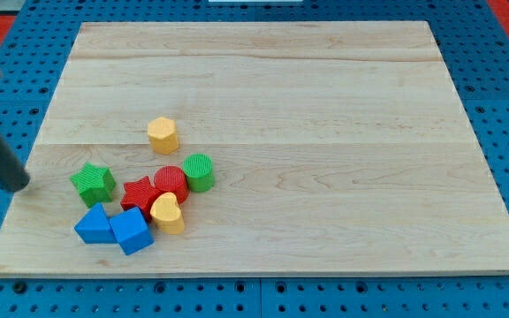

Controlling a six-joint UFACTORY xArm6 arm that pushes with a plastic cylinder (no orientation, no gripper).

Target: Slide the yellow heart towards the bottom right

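The yellow heart (168, 212) lies in a cluster at the view's lower left. It touches the red cylinder (171, 183) above it, the red star (139, 194) to its left and a blue cube (132, 230) at its lower left. My rod comes in from the view's left edge. My tip (19, 185) rests at the board's left edge, well left of the heart and left of the green star (93, 183), apart from all blocks.
A green cylinder (199, 171) sits right of the red cylinder. A blue triangle-like block (94, 225) lies left of the blue cube. A yellow hexagon (163, 134) stands alone above the cluster. The wooden board (325, 132) lies on a blue pegboard.
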